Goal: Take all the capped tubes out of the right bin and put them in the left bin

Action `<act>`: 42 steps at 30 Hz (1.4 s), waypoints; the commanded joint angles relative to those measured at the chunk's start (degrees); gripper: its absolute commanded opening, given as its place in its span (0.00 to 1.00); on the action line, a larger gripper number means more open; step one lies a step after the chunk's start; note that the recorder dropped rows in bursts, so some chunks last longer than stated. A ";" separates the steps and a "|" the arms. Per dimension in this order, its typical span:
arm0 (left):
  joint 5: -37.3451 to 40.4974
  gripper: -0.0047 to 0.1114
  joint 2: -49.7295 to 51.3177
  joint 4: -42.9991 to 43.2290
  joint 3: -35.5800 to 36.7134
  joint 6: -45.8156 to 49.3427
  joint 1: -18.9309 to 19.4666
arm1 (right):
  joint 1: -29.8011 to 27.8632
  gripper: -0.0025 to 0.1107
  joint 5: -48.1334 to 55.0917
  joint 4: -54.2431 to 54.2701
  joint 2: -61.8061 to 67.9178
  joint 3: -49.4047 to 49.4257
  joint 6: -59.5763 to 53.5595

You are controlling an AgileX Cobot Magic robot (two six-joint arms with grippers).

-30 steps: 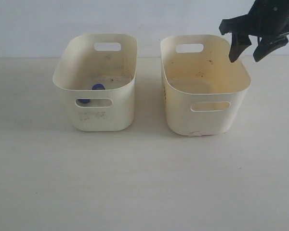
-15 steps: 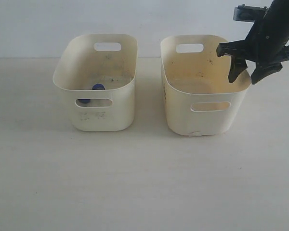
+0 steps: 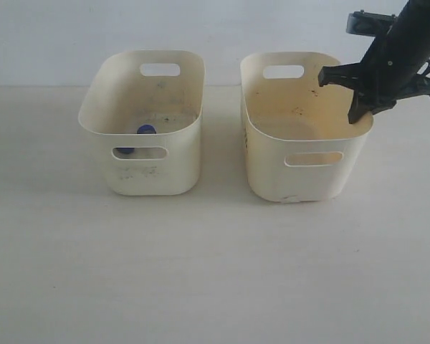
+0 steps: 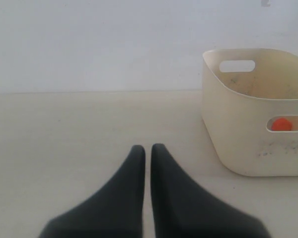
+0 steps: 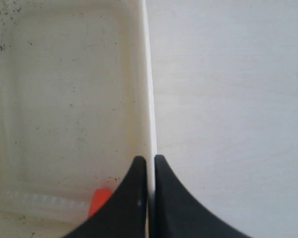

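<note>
The right bin (image 3: 308,179) is being clamped at its wall by the right gripper (image 3: 355,116), likely for tipping its tube (image 5: 99,201) out, the left gripper (image 4: 148,148) clenched empty.

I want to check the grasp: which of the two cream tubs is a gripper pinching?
The right bin, yellowish inside: the right gripper pinches its side wall. The left bin, smudged in front, stands untouched.

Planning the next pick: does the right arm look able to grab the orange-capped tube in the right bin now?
Probably not yet: the right gripper is shut on the right bin's side wall, one finger inside, one outside. The orange-capped tube lies just inside; it must release first.
</note>
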 commanded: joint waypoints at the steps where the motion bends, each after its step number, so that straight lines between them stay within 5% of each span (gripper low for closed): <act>1: -0.26 0.08 0.03 -0.36 -0.21 -0.54 0.02 | -0.12 0.02 3.71 2.75 0.09 -1.53 0.63; 19: -0.26 0.08 0.03 -0.36 -0.21 -0.54 0.02 | -0.12 0.02 17.30 6.88 -1.05 -11.75 4.83; 36: -0.26 0.08 0.03 -0.36 -0.21 -0.54 0.02 | -0.12 0.02 17.30 7.93 -2.04 -11.43 4.38; 42: -0.26 0.08 0.03 -0.36 -0.21 -0.54 0.02 | -0.12 0.02 17.30 8.16 -2.15 -3.66 3.23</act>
